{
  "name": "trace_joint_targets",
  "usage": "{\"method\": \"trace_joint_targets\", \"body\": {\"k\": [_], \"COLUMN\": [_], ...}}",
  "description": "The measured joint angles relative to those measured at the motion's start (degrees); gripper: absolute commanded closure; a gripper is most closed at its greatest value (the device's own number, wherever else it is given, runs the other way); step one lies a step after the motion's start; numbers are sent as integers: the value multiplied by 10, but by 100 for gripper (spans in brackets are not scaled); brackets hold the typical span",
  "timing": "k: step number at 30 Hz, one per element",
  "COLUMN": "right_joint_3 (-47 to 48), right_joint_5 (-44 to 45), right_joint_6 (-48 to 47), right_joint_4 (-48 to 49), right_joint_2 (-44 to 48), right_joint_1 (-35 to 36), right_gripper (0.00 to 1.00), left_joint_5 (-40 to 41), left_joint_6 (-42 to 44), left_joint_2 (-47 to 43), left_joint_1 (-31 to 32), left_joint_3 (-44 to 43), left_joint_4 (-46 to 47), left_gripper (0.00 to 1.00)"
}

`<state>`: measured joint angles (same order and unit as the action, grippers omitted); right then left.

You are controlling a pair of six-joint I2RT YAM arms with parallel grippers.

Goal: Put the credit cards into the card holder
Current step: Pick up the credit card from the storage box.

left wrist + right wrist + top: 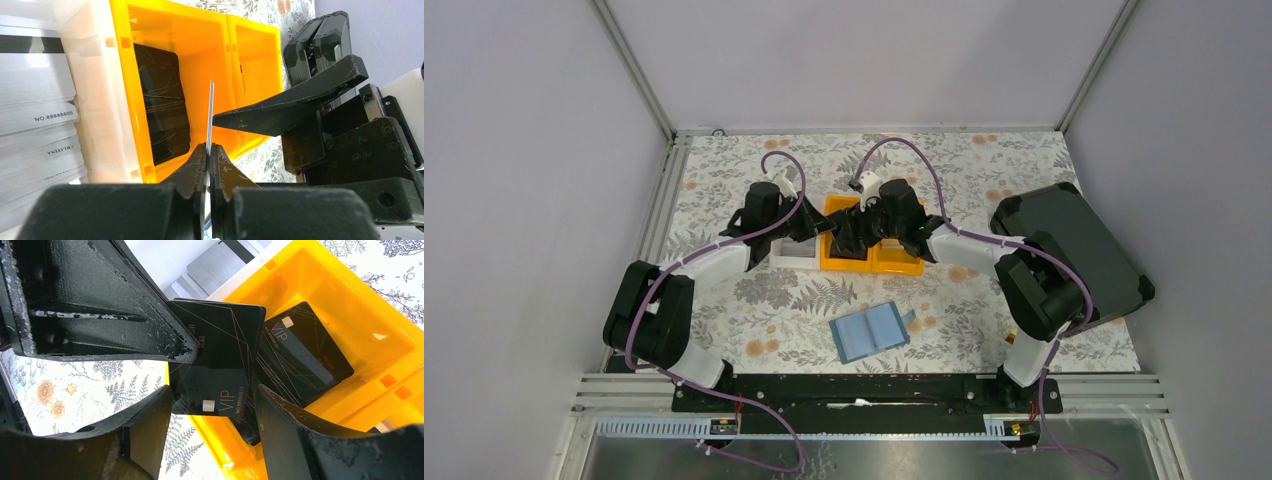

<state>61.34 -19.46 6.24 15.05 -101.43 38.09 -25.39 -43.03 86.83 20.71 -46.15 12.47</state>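
Note:
My left gripper [210,146] is shut on a dark credit card [210,115], seen edge-on and held upright over the orange bins [200,50]. In the right wrist view that same black VIP card [220,355] hangs between the spread fingers of my open right gripper [212,390], and neither pad touches it. More black credit cards [300,350] lie in the orange bin [350,300]. Both grippers [834,235] meet over the bins at the table's middle back. The teal-blue card holder [871,331] lies open and flat on the table, nearer the arm bases.
A white bin [95,100] with pale cards [35,100] stands left of the orange bins [894,262]. A large black hard case [1074,250] lies at the right, beside the right arm. Aluminium frame rails border the floral tabletop [774,300].

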Motion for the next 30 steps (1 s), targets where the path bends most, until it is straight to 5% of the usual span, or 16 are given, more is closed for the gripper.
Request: {"method": "trace_joint_targets", "body": {"k": [30], "right_joint_3": [13], "right_joint_5": [-18], "right_joint_6": [-2], "right_joint_4": [-29], "right_joint_2": [-10], "right_joint_1": [0], "right_gripper": [35], "left_joint_5": [0], "left_joint_6": [1], "left_joint_2": [-2], "left_joint_1": [-2], "left_joint_3": [0], "left_joint_4": [0], "left_gripper": [100]}}
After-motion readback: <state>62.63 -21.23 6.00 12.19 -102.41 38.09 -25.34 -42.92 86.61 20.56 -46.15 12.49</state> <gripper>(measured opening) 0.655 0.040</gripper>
